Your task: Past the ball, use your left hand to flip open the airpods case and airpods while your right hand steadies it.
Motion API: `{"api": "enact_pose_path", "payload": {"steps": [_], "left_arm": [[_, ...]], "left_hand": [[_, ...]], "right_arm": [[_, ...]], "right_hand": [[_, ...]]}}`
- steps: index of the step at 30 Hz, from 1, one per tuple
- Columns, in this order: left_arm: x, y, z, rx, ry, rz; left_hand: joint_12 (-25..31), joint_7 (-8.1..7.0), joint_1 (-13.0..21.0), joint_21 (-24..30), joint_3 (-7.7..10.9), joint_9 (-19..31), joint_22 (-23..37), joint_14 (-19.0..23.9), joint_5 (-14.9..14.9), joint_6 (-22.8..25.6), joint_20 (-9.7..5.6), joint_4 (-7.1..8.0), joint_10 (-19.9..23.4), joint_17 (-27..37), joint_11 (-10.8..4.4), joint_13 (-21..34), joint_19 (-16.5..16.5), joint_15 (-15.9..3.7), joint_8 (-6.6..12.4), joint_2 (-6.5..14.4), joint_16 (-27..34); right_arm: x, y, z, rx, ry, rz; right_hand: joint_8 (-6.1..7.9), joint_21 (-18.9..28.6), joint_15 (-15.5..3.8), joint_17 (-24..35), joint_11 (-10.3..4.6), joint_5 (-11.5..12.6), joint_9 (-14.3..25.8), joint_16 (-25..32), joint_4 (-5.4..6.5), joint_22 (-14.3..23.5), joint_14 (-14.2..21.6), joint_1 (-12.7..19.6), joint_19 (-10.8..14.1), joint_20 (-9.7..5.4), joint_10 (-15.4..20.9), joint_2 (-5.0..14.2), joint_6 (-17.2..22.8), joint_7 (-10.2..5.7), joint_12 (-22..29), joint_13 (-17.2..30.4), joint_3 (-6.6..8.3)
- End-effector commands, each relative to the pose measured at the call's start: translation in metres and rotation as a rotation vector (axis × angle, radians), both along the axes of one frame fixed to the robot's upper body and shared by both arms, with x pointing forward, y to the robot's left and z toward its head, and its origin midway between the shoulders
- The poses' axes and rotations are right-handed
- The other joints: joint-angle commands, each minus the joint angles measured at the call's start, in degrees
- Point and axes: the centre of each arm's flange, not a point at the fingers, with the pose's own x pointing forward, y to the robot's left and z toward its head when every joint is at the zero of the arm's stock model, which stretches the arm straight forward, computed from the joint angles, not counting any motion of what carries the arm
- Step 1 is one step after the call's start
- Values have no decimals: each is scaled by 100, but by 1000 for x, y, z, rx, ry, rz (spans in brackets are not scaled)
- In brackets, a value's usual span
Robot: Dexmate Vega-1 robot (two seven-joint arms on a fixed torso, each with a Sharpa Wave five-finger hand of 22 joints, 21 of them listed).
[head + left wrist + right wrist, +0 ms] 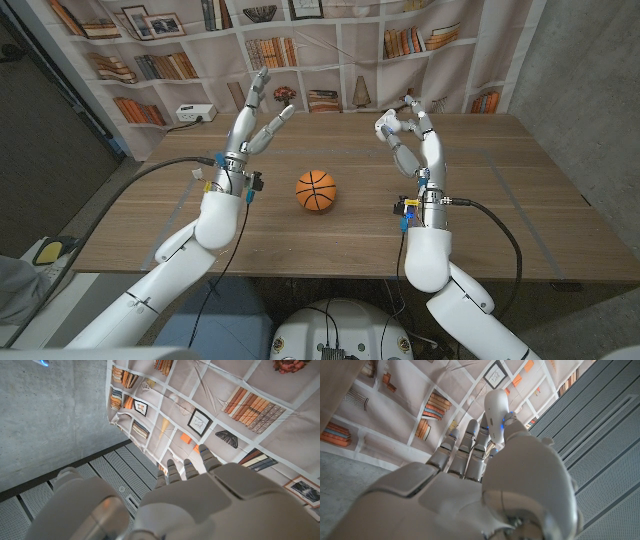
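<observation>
Both arms are up off the wooden table (520,190), forearms reaching forward and tilted up, hands raised toward the bookshelf backdrop (330,50).

Left hand (258,118): fingers spread and pointing up and away, holding nothing, well above the tabletop. In the left wrist view the thumb side of that hand (200,505) faces the camera with fingertips reaching toward the printed shelves; nothing in its grasp there.

Right hand (408,135): fingers curled in around a small white object at its top, which reads as the airpods case (387,124), pinched between thumb and fingers, lifted clear of the table. It's small in the head view, so I can't tell whether the lid is up or down. In the right wrist view a white rounded piece with a small blue light (496,407) stands up past the right hand's (485,490) fingers; can't say for sure that's the case.

Ball (316,191): orange basketball-pattern, sitting on the table between the two arms, nearer the robot than both hands, touching neither. The case is past it and to the right.

White power strip (194,113) sits at the table's far left edge.
</observation>
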Motion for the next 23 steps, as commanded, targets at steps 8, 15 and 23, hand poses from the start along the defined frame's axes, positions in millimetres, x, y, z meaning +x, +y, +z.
{"api": "enact_pose_path", "payload": {"steps": [8, 15, 23], "left_arm": [[8, 1, -6, -30, 25, -20], [13, 0, -5, -26, 27, -27], [14, -1, -5, -31, 25, -34]], "left_hand": [[26, -20, -66, 1, -97, 1, 12, 9, 0, 37, -1, 31, 30, 10, 4, 1, 56, -16, 26, -16, 6], [27, -18, -83, -1, -131, 0, 12, 14, -3, 38, -1, 43, 36, 10, -2, 0, 60, -17, 25, -19, 3], [24, -18, -96, -1, -162, 0, 12, 15, -4, 39, -4, 54, 31, 10, 0, -1, 65, -20, 24, -20, -2]], "right_arm": [[2, -13, 1, 25, 4, 7], [3, -14, 0, 36, 9, 4], [4, -14, 2, 27, 4, 2]], "right_hand": [[-8, -12, -1067, 32, -868, 31, 22, 38, 12, -6, 37, 76, 9, 6, 888, -11, 57, -11, 35, 21, -13], [-8, -9, -1066, 41, -870, 32, 22, 40, 14, -6, 37, 77, 16, 10, 889, -12, 59, -1, 36, 22, -17], [-8, -6, -1066, 51, -870, 33, 23, 42, 15, -6, 36, 79, 26, 10, 887, -15, 64, 3, 36, 24, -21]]}}
